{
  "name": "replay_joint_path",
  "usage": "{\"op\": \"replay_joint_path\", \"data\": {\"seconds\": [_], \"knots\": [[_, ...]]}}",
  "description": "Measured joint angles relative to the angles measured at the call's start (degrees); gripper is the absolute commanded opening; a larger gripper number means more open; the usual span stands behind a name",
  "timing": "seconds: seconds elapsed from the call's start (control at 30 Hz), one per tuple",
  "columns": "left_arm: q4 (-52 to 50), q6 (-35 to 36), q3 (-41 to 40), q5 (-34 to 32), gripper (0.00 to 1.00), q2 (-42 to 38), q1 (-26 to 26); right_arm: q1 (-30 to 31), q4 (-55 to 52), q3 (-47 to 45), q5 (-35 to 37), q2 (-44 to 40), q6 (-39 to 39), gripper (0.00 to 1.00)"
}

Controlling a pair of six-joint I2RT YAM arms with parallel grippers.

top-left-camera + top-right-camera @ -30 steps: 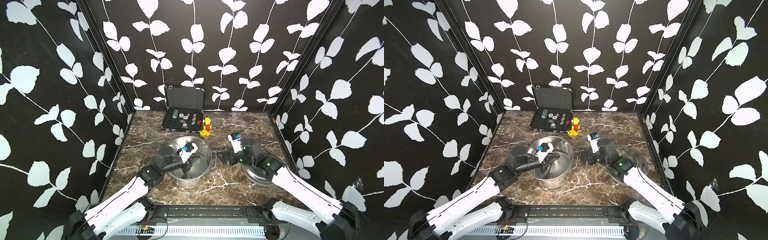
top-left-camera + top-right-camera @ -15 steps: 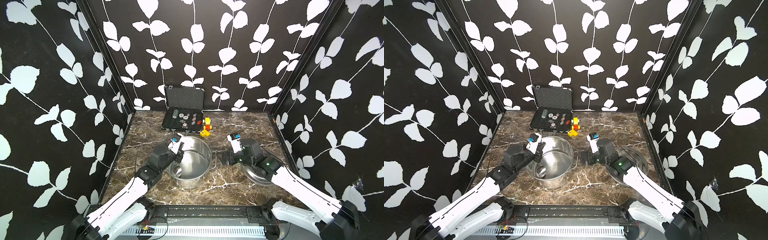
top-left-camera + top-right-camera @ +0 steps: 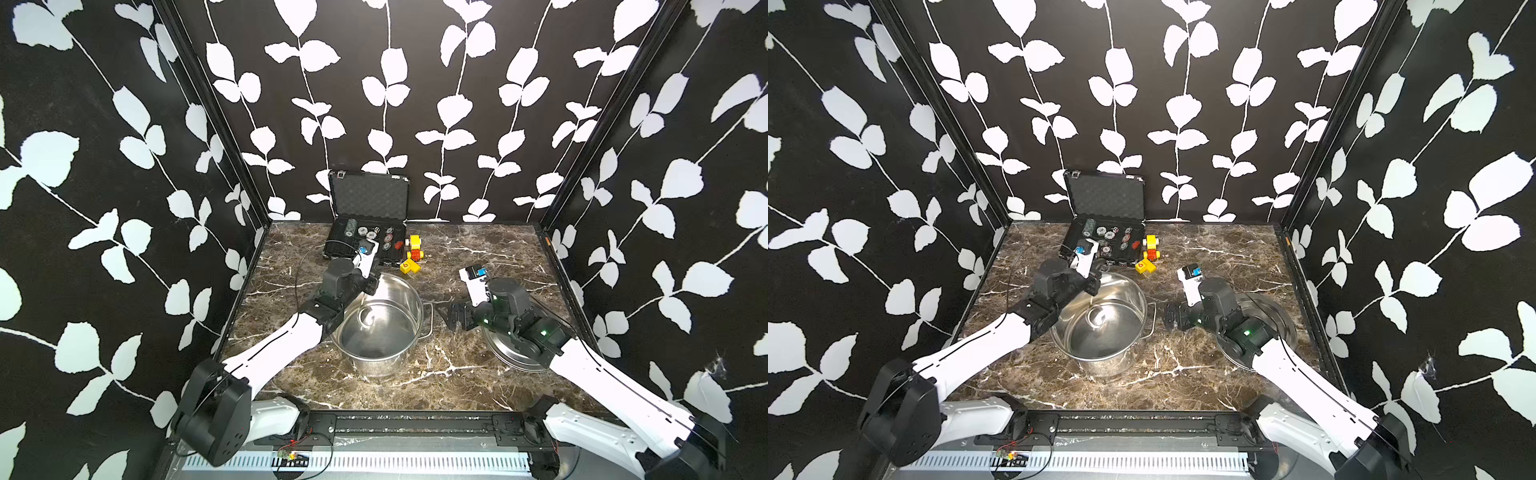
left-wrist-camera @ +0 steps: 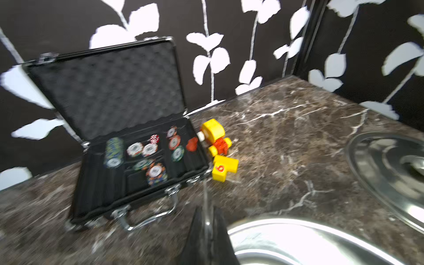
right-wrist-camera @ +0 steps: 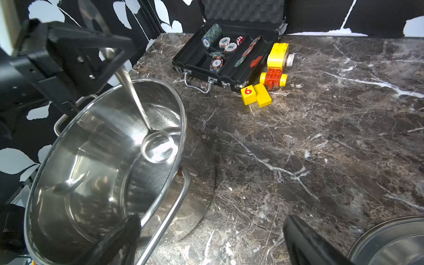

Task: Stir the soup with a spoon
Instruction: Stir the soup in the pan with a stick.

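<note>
Left gripper point(image 3: 371, 284) sits over the far-left rim of the steel pot point(image 3: 376, 365), jaws pressed together on the handle of the spoon point(image 5: 135, 96). The left wrist view is motion-blurred but shows the two fingers point(image 4: 197, 236) tight against a thin silver strip. The spoon slants down from that grip into the pot. Its small round bowl hangs inside, near the middle. The bowl seems just off the steel, but reflections make contact hard to judge.

Right gripper point(image 3: 457, 318) is low over the marble table point(image 3: 478, 257). It is just beside the pot's side handle point(image 5: 174, 202) and apart from it in both top views. Jaws spread wide, closed on nothing.

Round steel lid point(image 3: 513, 359) lies flat on the table beneath the right forearm, apart from the pot.

Behind the pot is an open black case point(image 3: 368, 199) with poker chips, its lid upright near the back wall. Just beside the case are a yellow-and-red toy point(image 3: 414, 248) and a yellow block point(image 3: 409, 266) marked 6.
</note>
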Motion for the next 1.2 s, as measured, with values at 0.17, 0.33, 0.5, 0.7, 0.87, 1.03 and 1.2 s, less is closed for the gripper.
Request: {"op": "replay_joint_path", "data": {"seconds": [0.17,0.33,0.5,0.7,0.87,1.03,1.2], "knots": [[4.7,-1.6,2.1,7.3,0.00,5.5,-0.3,0.0,0.0,0.0,0.2,-0.1,0.0,0.99],[7.0,-1.5,2.9,11.8,0.00,7.6,-3.3,0.0,-0.1,0.0,0.2,-0.1,0.0,0.99],[7.3,-0.4,2.9,14.6,0.00,7.3,-8.0,0.0,-0.2,0.0,0.2,-0.1,0.0,0.99],[5.2,1.0,0.4,16.8,0.00,1.6,-13.1,0.0,-0.2,0.0,0.2,0.3,0.0,0.99],[-0.2,2.7,-3.6,18.6,0.00,-6.9,-15.2,0.0,-0.2,0.0,0.1,1.8,0.0,0.99],[-7.3,4.4,-7.1,16.0,0.00,-15.7,-15.2,0.0,0.1,0.0,-0.3,2.6,0.0,0.99],[-12.9,5.9,-10.7,9.8,0.00,-24.4,-15.2,0.0,0.1,0.0,-0.4,2.7,0.0,0.99]]}}
